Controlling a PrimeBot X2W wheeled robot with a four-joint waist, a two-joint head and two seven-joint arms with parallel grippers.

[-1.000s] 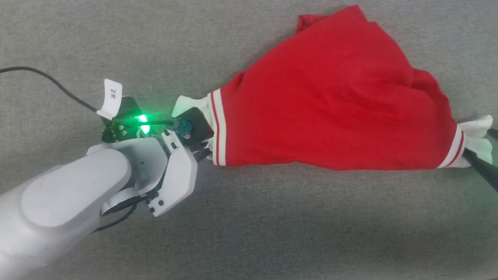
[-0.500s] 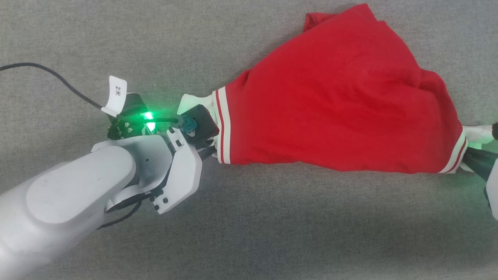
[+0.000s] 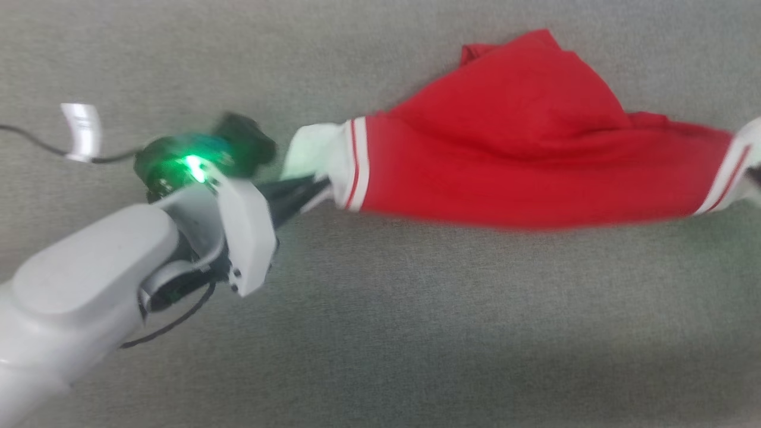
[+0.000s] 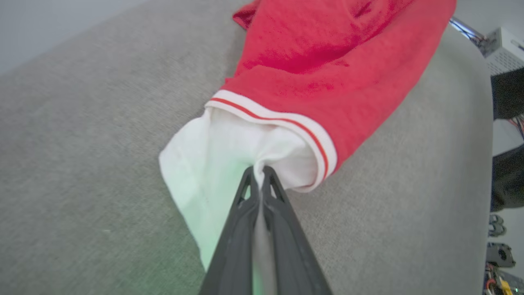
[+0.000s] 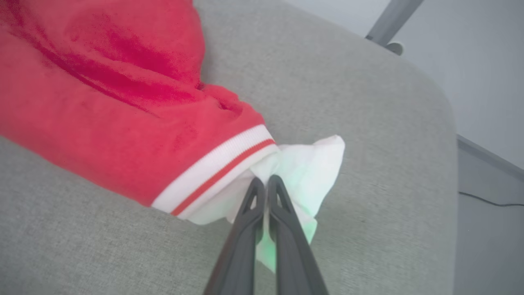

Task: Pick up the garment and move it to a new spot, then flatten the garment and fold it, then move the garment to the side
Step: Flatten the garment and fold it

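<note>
The garment is pictured across the upper middle and right of the head view, on a grey cloth surface. Its red body is bunched in folds toward the top and its two white ends are drawn out to left and right. One white end is clamped by the left gripper, whose dark fingers are pressed together on a pinch of fabric at the lower middle of the left wrist view, just below the striped band. The other white end is pinched in the same way by the right gripper, at the lower middle of the right wrist view. In the blurred head view the left arm is seen entering from the lower left, with a green light lit at its wrist. A black cable with a white tag is seen at the left edge. A white box is visible at the upper right of the left wrist view, and a grey leg at the top of the right wrist view.
</note>
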